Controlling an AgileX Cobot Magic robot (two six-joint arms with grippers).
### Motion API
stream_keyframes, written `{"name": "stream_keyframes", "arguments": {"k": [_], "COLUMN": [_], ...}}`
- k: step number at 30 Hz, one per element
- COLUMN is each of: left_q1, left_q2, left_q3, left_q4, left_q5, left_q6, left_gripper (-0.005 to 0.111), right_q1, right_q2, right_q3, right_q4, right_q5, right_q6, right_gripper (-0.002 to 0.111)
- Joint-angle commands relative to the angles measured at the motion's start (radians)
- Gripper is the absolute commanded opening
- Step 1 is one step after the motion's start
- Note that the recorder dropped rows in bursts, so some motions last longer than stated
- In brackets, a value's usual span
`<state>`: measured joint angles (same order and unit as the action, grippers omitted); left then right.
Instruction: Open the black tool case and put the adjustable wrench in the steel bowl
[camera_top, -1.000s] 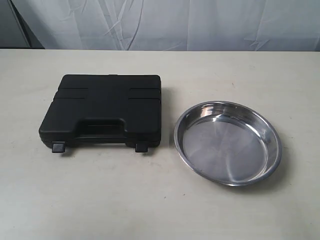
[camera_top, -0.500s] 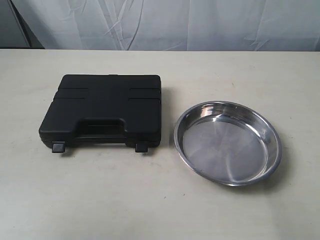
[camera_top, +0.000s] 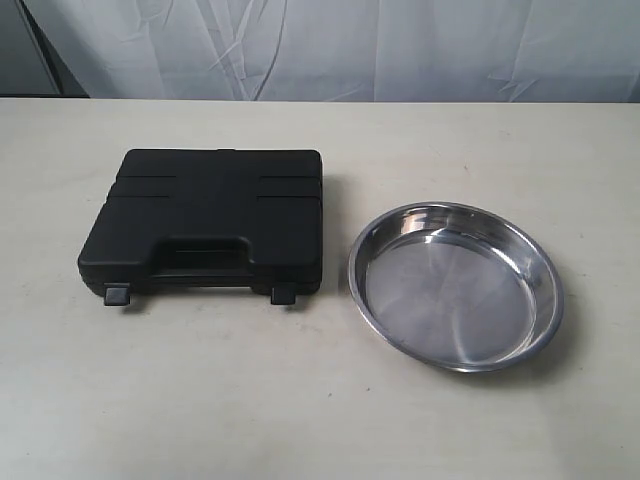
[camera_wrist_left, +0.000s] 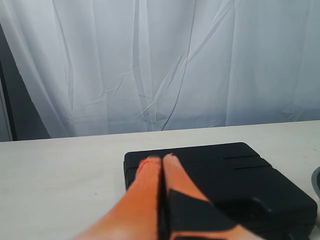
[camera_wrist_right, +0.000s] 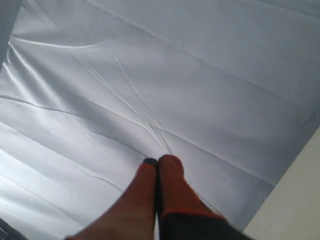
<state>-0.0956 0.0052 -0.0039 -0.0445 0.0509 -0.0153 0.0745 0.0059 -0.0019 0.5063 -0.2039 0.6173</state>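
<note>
**Listener:** What is on the table?

**Me:** A pale beige table (camera_top: 300, 400) fills the exterior view, with a creased white curtain (camera_top: 350, 50) hanging behind its far edge. On the left lies a flat rectangular matte-black plastic tool case (camera_top: 205, 215). Its lid is down, so whatever it holds is hidden. The moulded handle (camera_top: 205, 250) faces the near side, and two small black latch tabs (camera_top: 118, 294) (camera_top: 283, 296) stick out from the near edge onto the table. Just to the right of the case, a little nearer and not touching it, sits a wide shallow shiny stainless-steel bowl (camera_top: 455, 290) with a rolled rim. Only reflections show inside it.

**Listener:** And your pincers?

**Me:** My left pincer (camera_wrist_left: 161, 161) has its two orange fingers (camera_wrist_left: 147, 175) pressed flat together, with nothing between them. In the left wrist view they point towards the far curtain, and the case (camera_wrist_left: 240, 175) lies flat on the table beyond them. My right pincer (camera_wrist_right: 157, 165) is likewise closed tight on nothing, its orange fingers (camera_wrist_right: 172, 175) side by side. It is aimed up at the white curtain (camera_wrist_right: 175, 75), and only a sliver of the table (camera_wrist_right: 295, 210) shows in that view.
</note>
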Motion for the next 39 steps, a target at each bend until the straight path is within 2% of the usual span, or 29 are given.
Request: {"name": "stream_keyframes", "arguments": {"k": [1, 4, 10, 12, 13, 15, 19, 21, 22, 23, 26, 27, 29, 32, 33, 34, 38, 39], "left_q1": [-0.007, -0.007, -0.007, -0.007, -0.007, -0.007, -0.007, -0.007, -0.007, -0.007, -0.007, -0.007, -0.007, -0.007, -0.007, -0.007, -0.007, -0.007], "left_q2": [-0.005, -0.005, -0.005, -0.005, -0.005, -0.005, -0.005, -0.005, -0.005, -0.005, -0.005, -0.005, -0.005, -0.005, -0.005, -0.005, -0.005, -0.005], "left_q3": [0.004, 0.004, 0.004, 0.004, 0.004, 0.004, 0.004, 0.004, 0.004, 0.004, 0.004, 0.004, 0.004, 0.004, 0.004, 0.004, 0.004, 0.004], "left_q4": [0.006, 0.006, 0.006, 0.006, 0.006, 0.006, 0.006, 0.006, 0.006, 0.006, 0.006, 0.006, 0.006, 0.006, 0.006, 0.006, 0.006, 0.006], "left_q5": [0.0, 0.0, 0.0, 0.0, 0.0, 0.0, 0.0, -0.002, -0.002, -0.002, -0.002, -0.002, -0.002, -0.002, -0.002, -0.002, -0.002, -0.002], "left_q6": [-0.001, -0.001, -0.001, -0.001, -0.001, -0.001, -0.001, -0.001, -0.001, -0.001, -0.001, -0.001, -0.001, -0.001, -0.001, -0.001, -0.001, -0.001], "left_gripper": [0.0, 0.0, 0.0, 0.0, 0.0, 0.0, 0.0, 0.0, 0.0, 0.0, 0.0, 0.0, 0.0, 0.0, 0.0, 0.0, 0.0, 0.0], "right_q1": [-0.005, -0.005, -0.005, -0.002, -0.002, -0.002, -0.002, -0.002, 0.008, 0.012, 0.078, 0.154, 0.284, 0.465, 0.499, 0.535, 0.573, 0.581], "right_q2": [-0.006, -0.006, 0.062, 0.142, 0.263, 0.402, 0.775, 0.978, 1.091, 1.178, 1.449, 1.586, 1.722, 1.809, 1.814, 1.814, 1.803, 1.823], "right_q3": [-0.019, -0.116, -0.31, -0.386, -0.468, -0.534, -0.719, -0.843, -0.915, -0.957, -1.109, -1.194, -1.285, -1.337, -1.34, -1.34, -1.343, -1.347], "right_q4": [0.021, -0.039, -0.478, -0.727, -1.0, -1.236, -1.934, -2.21, -2.251, -2.251, -2.251, -2.251, -2.251, -2.251, -2.251, -2.251, -2.122, -2.129], "right_q5": [0.004, -0.019, -0.091, -0.058, -0.009, -0.025, -0.299, -0.469, -0.539, -0.597, -0.669, -0.608, -0.445, 0.118, 0.224, 0.295, 0.309, 0.4], "right_q6": [0.256, 0.318, 0.319, 0.33, 0.432, 0.584, 1.03, 1.251, 1.362, 1.384, 1.356, 1.342, 1.259, 1.1, 1.027, 0.919, 0.756, 0.68], "right_gripper": [-0.001, -0.001, -0.001, -0.001, -0.001, -0.001, -0.001, -0.001, -0.001, -0.001, -0.001, -0.001, -0.001, -0.001, -0.001, -0.001, -0.001, -0.001]}}
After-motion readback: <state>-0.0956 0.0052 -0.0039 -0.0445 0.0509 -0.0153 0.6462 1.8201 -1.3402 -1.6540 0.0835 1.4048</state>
